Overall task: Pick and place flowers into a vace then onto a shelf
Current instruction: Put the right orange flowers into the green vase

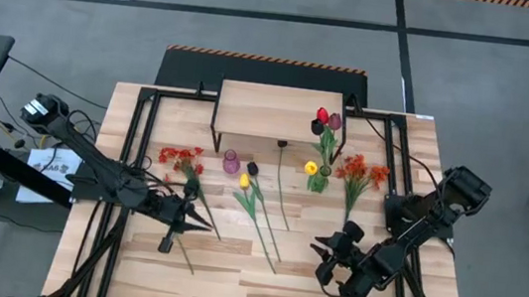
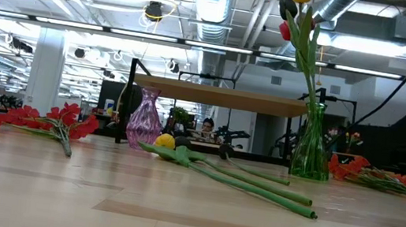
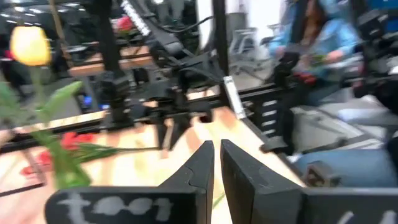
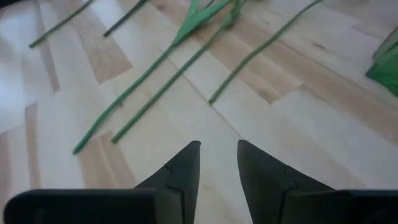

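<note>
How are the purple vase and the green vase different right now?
The purple vase is squat, bulbous and empty, while the green vase is taller, slimmer and holds tulips. In the high view the purple vase stands left of the green one. Both are translucent, upright, and stand on the table in front of the shelf.

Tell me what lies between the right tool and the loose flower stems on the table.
Nothing visible. The right tool hovers empty, its fingers apart, over bare table, and the nearest loose stems lie just ahead of it with only open wood between. The green vase stands off to one side.
</note>
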Tool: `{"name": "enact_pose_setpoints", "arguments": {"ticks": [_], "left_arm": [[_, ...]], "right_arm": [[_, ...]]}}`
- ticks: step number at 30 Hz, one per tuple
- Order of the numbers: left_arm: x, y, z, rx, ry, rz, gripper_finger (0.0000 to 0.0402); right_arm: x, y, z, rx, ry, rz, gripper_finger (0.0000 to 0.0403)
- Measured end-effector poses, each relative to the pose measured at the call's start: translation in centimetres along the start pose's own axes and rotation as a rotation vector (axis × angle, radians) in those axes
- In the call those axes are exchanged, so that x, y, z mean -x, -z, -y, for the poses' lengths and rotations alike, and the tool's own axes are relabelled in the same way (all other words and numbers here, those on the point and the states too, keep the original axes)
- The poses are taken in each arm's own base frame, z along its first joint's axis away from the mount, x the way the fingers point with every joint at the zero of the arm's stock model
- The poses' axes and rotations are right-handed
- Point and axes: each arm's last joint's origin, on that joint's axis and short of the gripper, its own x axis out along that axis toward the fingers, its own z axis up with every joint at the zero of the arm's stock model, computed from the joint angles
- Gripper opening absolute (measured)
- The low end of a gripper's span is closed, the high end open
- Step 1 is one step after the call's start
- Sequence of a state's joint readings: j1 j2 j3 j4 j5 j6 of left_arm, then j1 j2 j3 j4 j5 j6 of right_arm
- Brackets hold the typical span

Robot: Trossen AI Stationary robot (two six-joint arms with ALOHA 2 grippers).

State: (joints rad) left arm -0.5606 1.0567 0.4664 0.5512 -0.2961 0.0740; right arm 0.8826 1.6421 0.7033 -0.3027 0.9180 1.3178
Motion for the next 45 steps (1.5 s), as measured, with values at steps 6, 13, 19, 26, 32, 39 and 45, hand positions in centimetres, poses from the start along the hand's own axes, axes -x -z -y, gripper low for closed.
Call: {"name": "enact_pose_setpoints", "arguments": {"ticks": [6, 13, 19, 26, 32, 39, 45], "left_arm": [[-1.3, 1.2, 0.6, 0.047, 0.03, -0.016, 0.0016], [-1.7, 1.6, 0.7, 0.051, 0.023, -0.027, 0.0016], [-1.1, 0.9, 0.4, 0.057, 0.021, -0.001, 0.0016], [1.5, -1.9, -0.5, 0.032, 0.017, 0.103, 0.0016], [5.0, -4.6, -1.9, -0.14, 0.021, 0.249, 0.0016], [5.8, -3.7, -2.5, -0.196, 0.006, 0.206, 0.0016], [5.8, -3.4, -2.4, -0.191, 0.043, 0.213, 0.0016]], "right_arm": [[0.2, 0.4, 1.0, -0.048, 0.067, -0.04, 0.0099], [1.0, 1.0, 2.8, -0.201, 0.202, -0.102, 0.0099], [1.5, 0.4, 3.7, -0.312, 0.34, -0.135, 0.0099], [2.1, -1.4, 3.9, -0.37, 0.542, -0.21, 0.0099], [1.2, -2.8, 3.9, -0.43, 0.593, -0.209, 0.0099], [-0.4, -3.8, 4.8, -0.508, 0.719, -0.336, 0.0099], [-1.4, -4.6, 5.4, -0.508, 0.75, -0.345, 0.0099]]}}
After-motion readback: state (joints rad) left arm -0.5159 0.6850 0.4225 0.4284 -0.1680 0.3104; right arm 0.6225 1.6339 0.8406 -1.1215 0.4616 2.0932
